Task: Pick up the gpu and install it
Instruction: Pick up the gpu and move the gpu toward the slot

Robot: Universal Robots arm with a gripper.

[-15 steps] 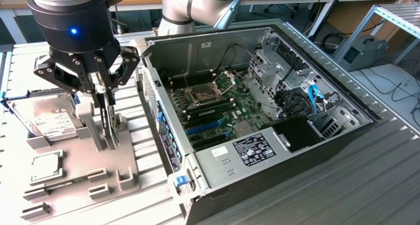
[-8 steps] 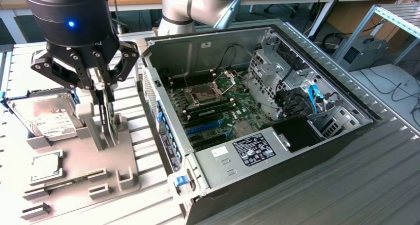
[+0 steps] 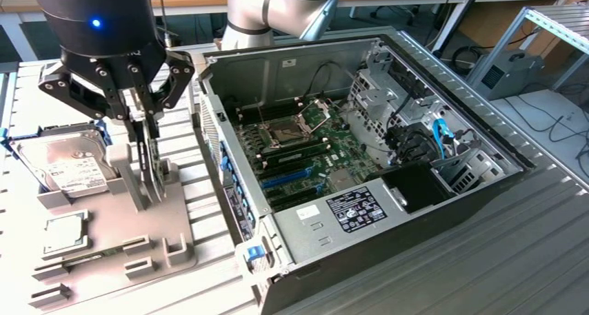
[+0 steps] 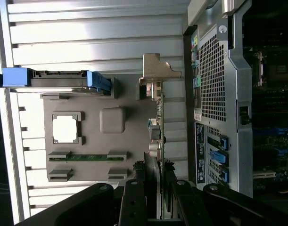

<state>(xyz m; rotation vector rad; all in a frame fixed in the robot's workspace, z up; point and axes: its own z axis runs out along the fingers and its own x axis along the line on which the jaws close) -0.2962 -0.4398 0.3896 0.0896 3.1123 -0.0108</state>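
Bench: slatted metal table (image 3: 515, 246) in a lab, desks and cables behind, and a grey fixture plate (image 3: 101, 211) laid out at the exterior view's left.
Case: the open computer case (image 3: 276, 67) lies on its side just beside the plate, motherboard (image 3: 322, 149) face up, blue card slots (image 3: 285, 180) showing.
Neighbours: a hard drive (image 3: 65, 167) and a square CPU (image 3: 66, 232) sit in their own pockets on the plate, untouched.
Gpu: here it is, the gpu (image 4: 156, 134), standing on edge in its slot on the plate, on the side nearest the case.
Claw: the gripper (image 4: 154, 169) is right down over the card, one jaw on each face, clenched on the gpu, with no gap to see on either side.
Long axis: the card runs straight out from the claw, parallel to the case's perforated side, with the silver bracket (image 4: 155, 70) at the far end from the jaws.
Lift: by my read the card is not yet raised; its lower edge looks seated in the plate.
Key relation: the case and its slots lie to the exterior view's right of the held card, close by.
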